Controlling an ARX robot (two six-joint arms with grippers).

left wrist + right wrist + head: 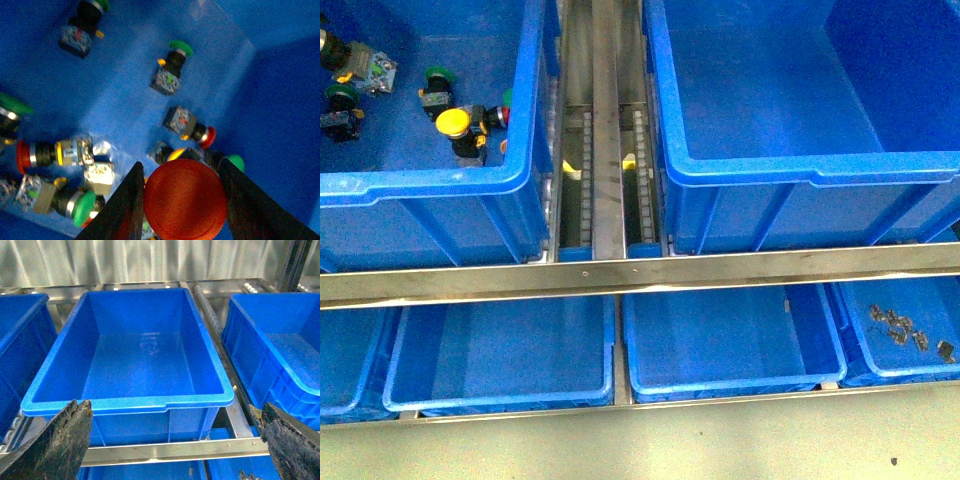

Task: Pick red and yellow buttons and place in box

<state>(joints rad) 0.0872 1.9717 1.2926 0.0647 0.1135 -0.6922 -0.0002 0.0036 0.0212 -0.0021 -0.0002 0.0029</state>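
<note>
Pale green floor (620, 445) is lying at six o'clock, a steel rail (640, 272) is crossing from nine to three, and blue crates are sitting behind.

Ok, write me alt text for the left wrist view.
The left gripper holds a large round red button between its two dark fingers. Beyond it, loose green-capped buttons and smaller red-capped buttons lie scattered on the floor of a blue crate.
</note>
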